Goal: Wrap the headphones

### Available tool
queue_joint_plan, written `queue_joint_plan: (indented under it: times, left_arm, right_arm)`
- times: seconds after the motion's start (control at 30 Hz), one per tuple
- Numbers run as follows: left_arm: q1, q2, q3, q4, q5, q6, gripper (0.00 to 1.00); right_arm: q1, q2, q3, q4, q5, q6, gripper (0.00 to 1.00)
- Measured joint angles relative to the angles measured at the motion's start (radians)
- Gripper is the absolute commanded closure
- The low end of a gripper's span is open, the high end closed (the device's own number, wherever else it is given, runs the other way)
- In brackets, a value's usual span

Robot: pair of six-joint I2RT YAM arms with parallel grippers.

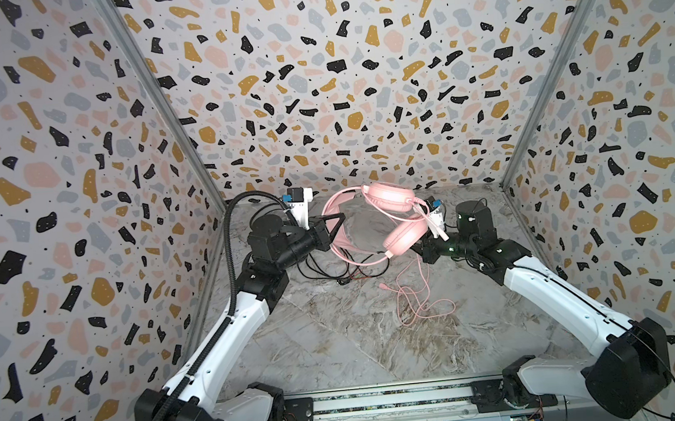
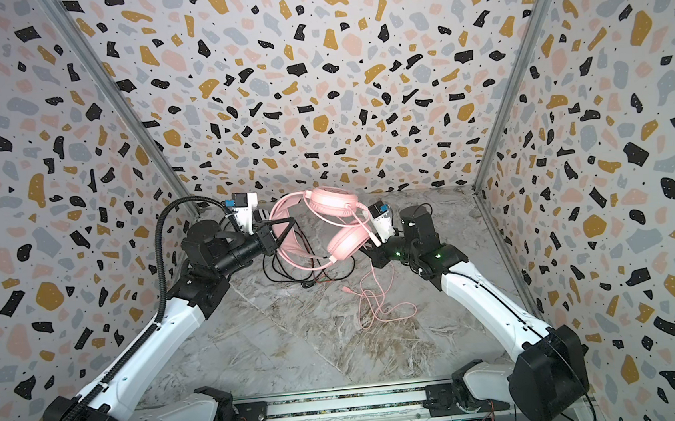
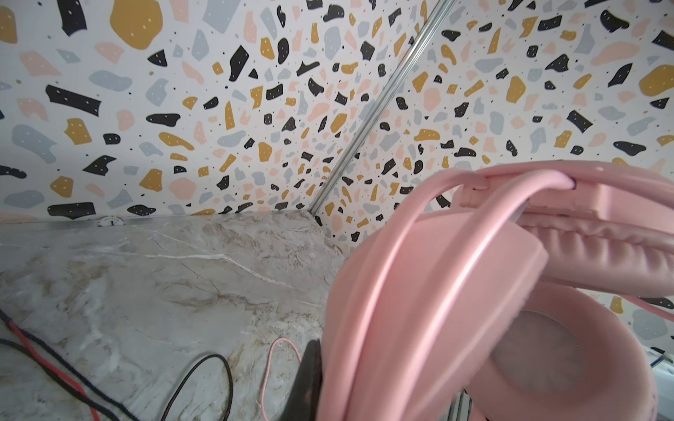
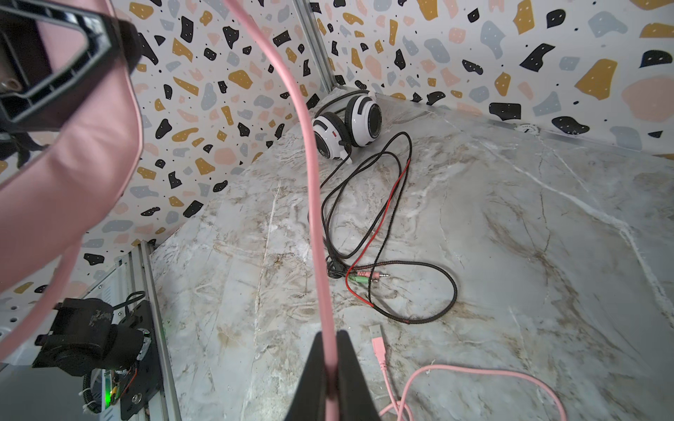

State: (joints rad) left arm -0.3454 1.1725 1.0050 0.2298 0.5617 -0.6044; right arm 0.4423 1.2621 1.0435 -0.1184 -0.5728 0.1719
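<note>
**Pink headphones** (image 1: 406, 234): mid-frame in both top views, held up between the two arms over the marble table (image 1: 339, 344). The ear cups sit one above the other, and the pink headband (image 3: 419, 291) arches to the left. The set fills the lower right of the left wrist view, cut off by the frame edges.

**Left gripper** (image 1: 338, 219): clamped on the pink headband. Only one black finger (image 3: 310, 371) shows in the left wrist view; the other is hidden behind the band.

**Right gripper** (image 4: 329, 346): pinched tight on the pink cable (image 4: 310, 164), bottom centre of the right wrist view. It is hard to make out under the lower ear cup in the top views. The cable's slack lies in loose loops on the table, with the USB plug (image 4: 379, 346) free.

**White headphones** (image 4: 346, 127): black-striped, in the table's corner, upper centre of the right wrist view. In the top views they are almost wholly hidden behind the left arm (image 1: 230, 341). The black cable (image 4: 386, 204) sprawls unwound and ends in two jack plugs (image 4: 368, 275).
</note>
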Motion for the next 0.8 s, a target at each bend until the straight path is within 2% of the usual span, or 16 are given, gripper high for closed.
queue_joint_plan:
  times: [0.53,0.67,0.8]
  left_arm:
    - [0.0,-0.003,0.002,0.116,-0.036,-0.084,1.0]
    - [0.0,-0.011,0.002,0.151,-0.04,-0.117,1.0]
    - [0.0,-0.016,0.005,0.168,-0.04,-0.131,1.0]
  right_arm:
    - [-0.018,0.027,-0.082,0.131,-0.005,0.06,0.9]
    - [-0.018,0.057,-0.109,0.192,-0.023,0.088,0.8]
    - [-0.018,0.09,-0.155,0.272,-0.05,0.117,0.74]
